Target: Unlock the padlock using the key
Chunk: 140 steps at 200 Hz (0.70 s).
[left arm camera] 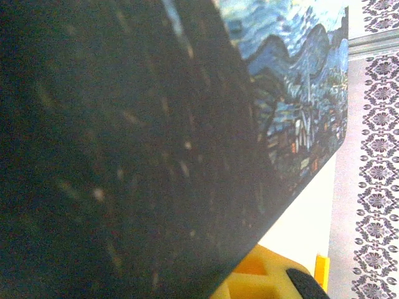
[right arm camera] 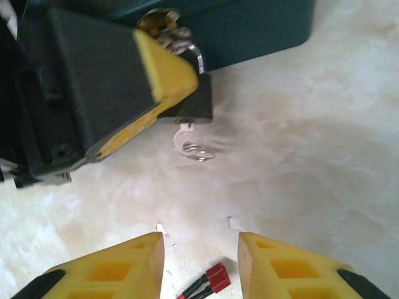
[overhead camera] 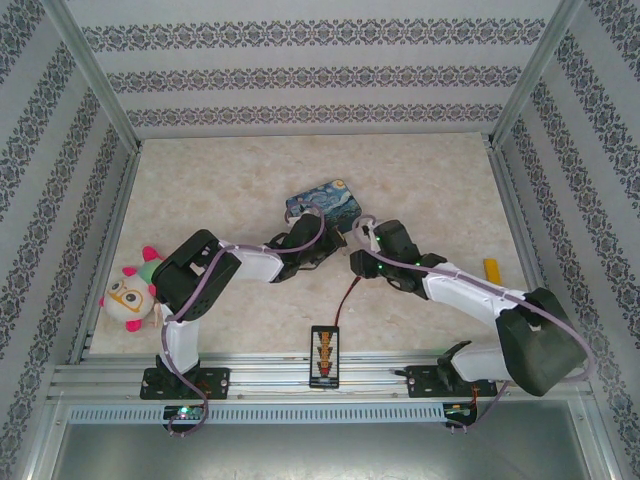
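Hanging below the padlock [right arm camera: 202, 104], the key [right arm camera: 187, 138] sits at 10 o'clock from the right gripper [right arm camera: 201, 249], jaws apart and empty; left gripper [right arm camera: 176, 81] is clamped on the padlock, mostly hiding it.

From where I stand, the tabletop [overhead camera: 420, 180] is a pale cream slab veined like marble, smooth enough to give back a soft sheen. Behind the tabletop rises the back wall [overhead camera: 310, 60], papered white with horizontal bands of dark floral scrollwork. The left wall [overhead camera: 45, 200] and the right wall [overhead camera: 600, 180], flanking the tabletop, wear the same paper. Bare aluminium posts [overhead camera: 95, 75] climb from the tabletop's two far corners. Along the tabletop's near edge runs a slotted aluminium rail [overhead camera: 270, 380], and nearer than that lies a dull grey metal sheet [overhead camera: 300, 450]. The light is bright and even, leaving only faint shadows on the tabletop.
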Each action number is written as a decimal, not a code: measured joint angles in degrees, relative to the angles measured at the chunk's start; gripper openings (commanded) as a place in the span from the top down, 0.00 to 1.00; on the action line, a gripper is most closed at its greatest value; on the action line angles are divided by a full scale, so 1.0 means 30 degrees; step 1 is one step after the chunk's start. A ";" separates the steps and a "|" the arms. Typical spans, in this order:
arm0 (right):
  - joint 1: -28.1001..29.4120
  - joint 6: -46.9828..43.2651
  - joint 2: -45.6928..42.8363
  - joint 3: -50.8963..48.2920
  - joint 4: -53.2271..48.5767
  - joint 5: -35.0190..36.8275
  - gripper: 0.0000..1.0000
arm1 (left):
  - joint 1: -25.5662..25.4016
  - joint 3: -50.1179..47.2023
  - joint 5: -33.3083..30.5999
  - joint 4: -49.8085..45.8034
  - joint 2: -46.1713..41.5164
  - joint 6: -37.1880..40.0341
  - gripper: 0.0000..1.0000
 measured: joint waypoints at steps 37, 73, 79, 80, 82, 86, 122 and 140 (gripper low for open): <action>0.0678 -0.1202 0.1260 0.0852 -0.0372 0.0954 0.64 | 0.0066 0.0306 0.0233 -0.1020 -0.0197 -0.0066 1.00; 0.1107 -0.2178 0.2295 0.1705 -0.0561 0.1661 0.63 | 0.0124 0.0430 0.0532 -0.1537 -0.0321 -0.0087 1.00; 0.1202 -0.2324 0.2433 0.1843 -0.0568 0.1749 0.62 | 0.0124 0.0466 0.0546 -0.1603 -0.0321 -0.0117 1.00; 0.1217 -0.2368 0.2470 0.1872 -0.0568 0.1792 0.62 | 0.0124 0.0466 0.0546 -0.1610 -0.0313 -0.0124 1.00; 0.1224 -0.2397 0.2514 0.1909 -0.0568 0.1800 0.62 | 0.0124 0.0474 0.0546 -0.1639 -0.0321 -0.0131 1.00; 0.1239 -0.2528 0.2601 0.1996 -0.0561 0.1872 0.61 | 0.0124 0.0495 0.0546 -0.1683 -0.0321 -0.0146 1.00; 0.1596 -0.3206 0.3483 0.2455 -0.0415 0.2222 0.60 | 0.0168 0.0554 0.0736 -0.1800 -0.0321 -0.0255 1.00; 0.1690 -0.3446 0.3949 0.2652 -0.0379 0.2404 0.60 | 0.0233 0.0554 0.0911 -0.1807 -0.0335 -0.0342 1.00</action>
